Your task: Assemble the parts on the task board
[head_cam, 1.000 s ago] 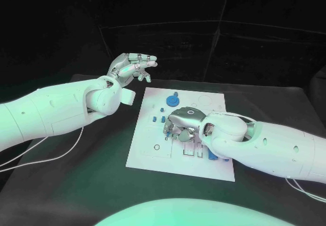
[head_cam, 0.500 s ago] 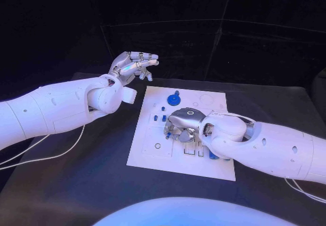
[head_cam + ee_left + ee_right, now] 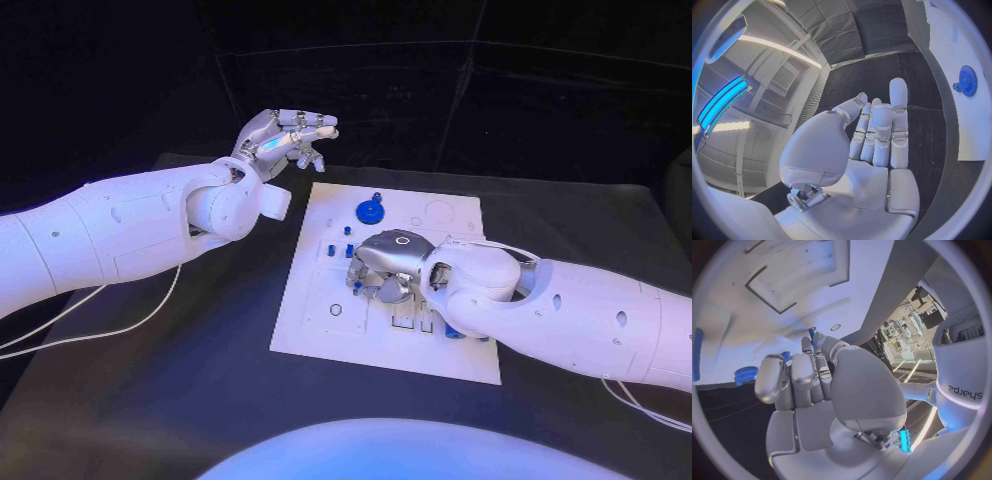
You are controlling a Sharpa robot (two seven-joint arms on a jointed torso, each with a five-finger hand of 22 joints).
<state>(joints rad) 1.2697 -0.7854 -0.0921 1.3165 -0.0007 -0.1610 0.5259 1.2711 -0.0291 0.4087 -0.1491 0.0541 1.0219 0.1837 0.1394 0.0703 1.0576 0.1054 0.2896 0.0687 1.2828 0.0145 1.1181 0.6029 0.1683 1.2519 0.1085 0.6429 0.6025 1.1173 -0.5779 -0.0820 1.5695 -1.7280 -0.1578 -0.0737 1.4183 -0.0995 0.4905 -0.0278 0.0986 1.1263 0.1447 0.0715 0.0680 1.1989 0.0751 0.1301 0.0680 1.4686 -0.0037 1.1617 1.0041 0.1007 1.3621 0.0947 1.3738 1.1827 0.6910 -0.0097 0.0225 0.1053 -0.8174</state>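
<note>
Task board [image 3: 325, 330], the white plate, lies flat in the middle of the black table [image 3: 173, 400], with the small blue parts scattered over its far half: a round toothed blue gear [image 3: 371, 212] sits near the far edge, and a few little blue pegs [image 3: 332, 248] stand just left of where the right hand has come down. More blue pieces [image 3: 464, 335] peek out beside the right forearm near the board's right edge. The right hand [image 3: 387, 262] is low over the centre of the board, palm down, fingers curled toward the surface; from the right wrist view its fingers [image 3: 804, 372] lie close side by side, with a small blue peg [image 3: 812, 333] standing just past the fingertips, but I cannot tell whether it is pinched or merely beside them. The left hand [image 3: 284, 138] is held up well clear of the board, off its far left corner, holding nothing; the left wrist view shows its fingers [image 3: 879, 130] partly bent and side by side, thumb set apart, with the gear [image 3: 966, 81] off to one side
</note>
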